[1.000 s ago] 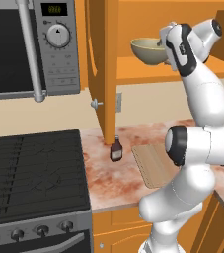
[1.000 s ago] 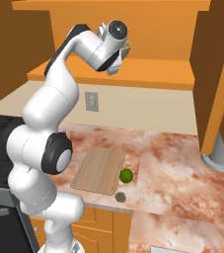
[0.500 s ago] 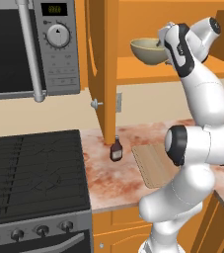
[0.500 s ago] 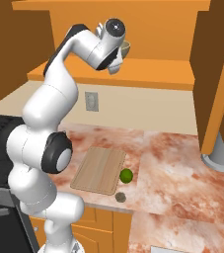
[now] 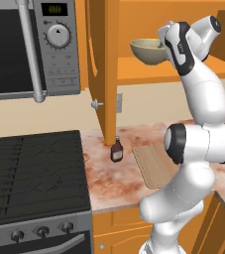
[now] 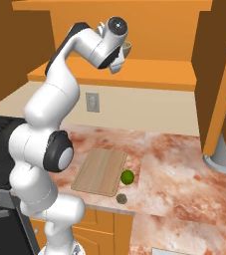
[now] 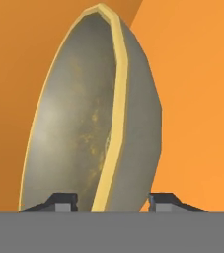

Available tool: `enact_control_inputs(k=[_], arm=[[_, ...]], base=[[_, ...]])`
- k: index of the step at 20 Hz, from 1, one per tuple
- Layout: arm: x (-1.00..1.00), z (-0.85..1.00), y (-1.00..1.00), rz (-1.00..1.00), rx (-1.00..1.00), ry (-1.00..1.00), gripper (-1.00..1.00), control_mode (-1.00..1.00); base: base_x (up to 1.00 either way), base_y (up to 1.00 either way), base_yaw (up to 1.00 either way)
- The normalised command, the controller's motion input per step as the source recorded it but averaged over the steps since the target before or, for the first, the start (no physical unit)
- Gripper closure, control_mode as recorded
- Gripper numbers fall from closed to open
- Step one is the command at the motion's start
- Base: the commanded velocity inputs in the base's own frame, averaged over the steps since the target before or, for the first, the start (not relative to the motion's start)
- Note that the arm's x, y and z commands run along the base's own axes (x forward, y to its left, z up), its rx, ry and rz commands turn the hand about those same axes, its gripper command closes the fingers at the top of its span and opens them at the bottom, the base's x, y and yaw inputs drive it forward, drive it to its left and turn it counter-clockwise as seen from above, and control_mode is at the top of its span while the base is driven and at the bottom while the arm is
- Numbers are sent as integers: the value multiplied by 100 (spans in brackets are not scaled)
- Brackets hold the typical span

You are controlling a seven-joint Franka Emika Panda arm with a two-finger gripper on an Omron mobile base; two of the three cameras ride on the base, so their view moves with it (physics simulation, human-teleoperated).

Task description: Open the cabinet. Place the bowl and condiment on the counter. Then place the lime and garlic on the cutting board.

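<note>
The cabinet door stands open. On the cabinet shelf sits the olive-beige bowl. My gripper is at its right side, one fingertip inside the rim and one outside. Whether the fingers press on the rim I cannot tell. The condiment, a small dark bottle, stands on the counter below the door. The lime lies at the cutting board's right edge, and the garlic lies on the counter just in front of it.
A microwave hangs at the left above the black stove. A wall outlet sits behind the counter. Another open cabinet door hangs at the right over a grey base.
The hand has edged slightly closer to the bowl on the shelf. The bowl, bottle, lime and garlic have stayed where they were.
</note>
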Motion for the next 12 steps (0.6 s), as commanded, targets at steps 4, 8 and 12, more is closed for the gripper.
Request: enact_control_inputs(k=[4, 8, 12], arm=[[0, -7, 0, 3, 0, 0, 100, -100], [0, -16, -1, 4, 0, 1, 100, -100], [0, -18, -5, 3, 0, 2, 100, -100]], base=[[0, 0, 0], [0, 0, 0], [0, 0, 0]])
